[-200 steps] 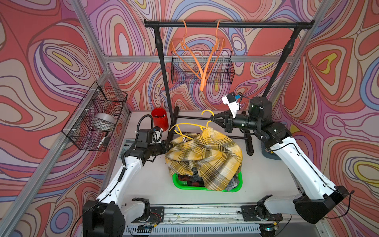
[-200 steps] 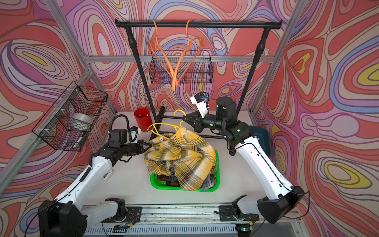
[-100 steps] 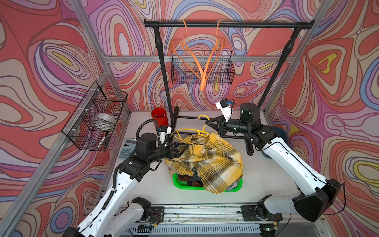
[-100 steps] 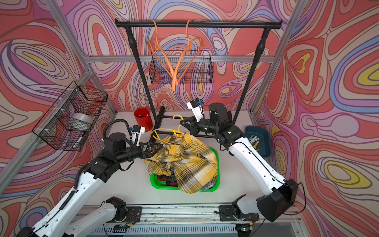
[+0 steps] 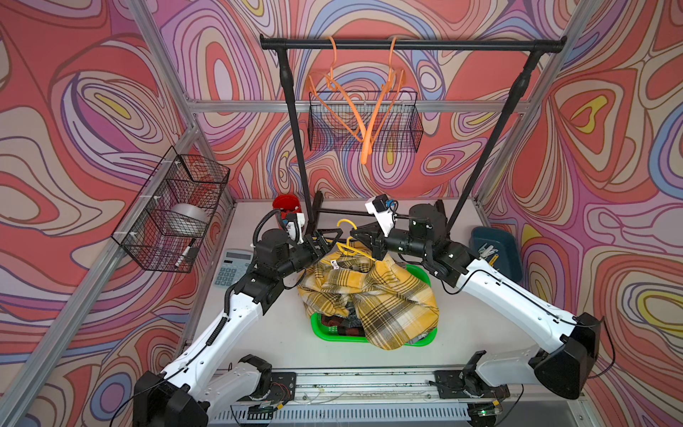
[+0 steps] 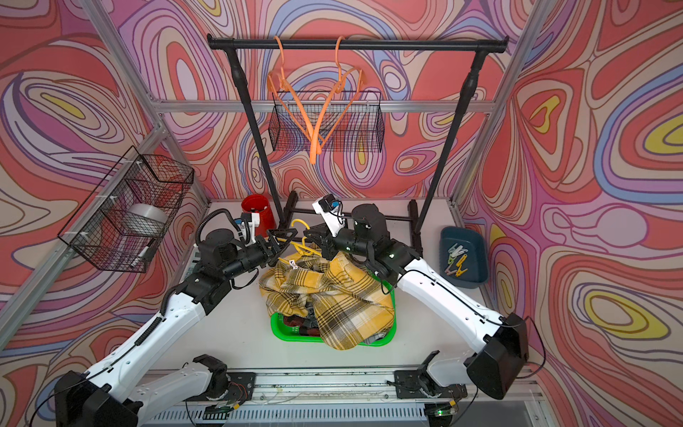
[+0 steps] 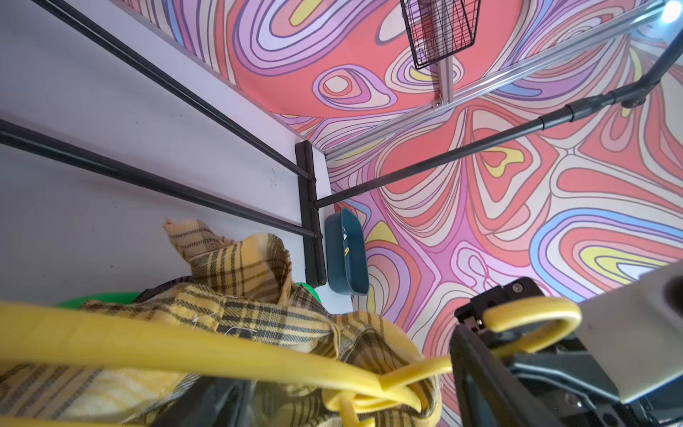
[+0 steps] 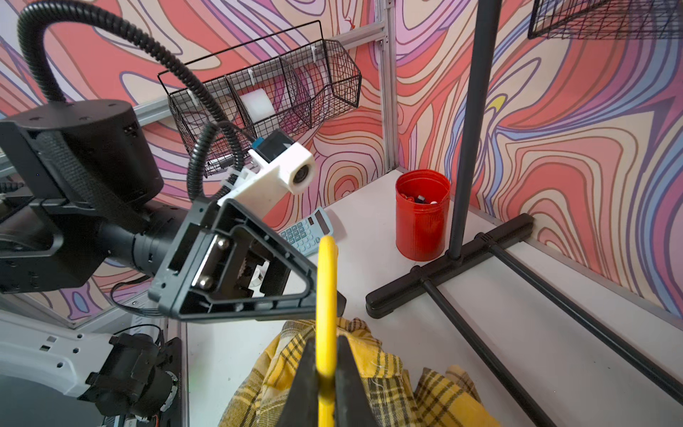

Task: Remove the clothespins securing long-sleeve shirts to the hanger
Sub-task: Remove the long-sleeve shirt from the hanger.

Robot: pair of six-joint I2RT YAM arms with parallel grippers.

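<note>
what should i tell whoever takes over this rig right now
Right gripper: shut on the yellow hanger.
Left gripper: open at the same hanger.
Yellow plaid shirt lies heaped over the green basket, other cloth under it.
Done: clothespins lie in the blue tray; two orange hangers hang bare on the rail.
Left: no pin shows on the yellow shirt from here; check its folds.

You have soft, slightly fuzzy woven cloth in the yellow plaid shirt, and smooth, faintly glossy plastic in the yellow hanger. The green basket is shiny moulded plastic; the black rack is matt-coated metal tube.
</note>
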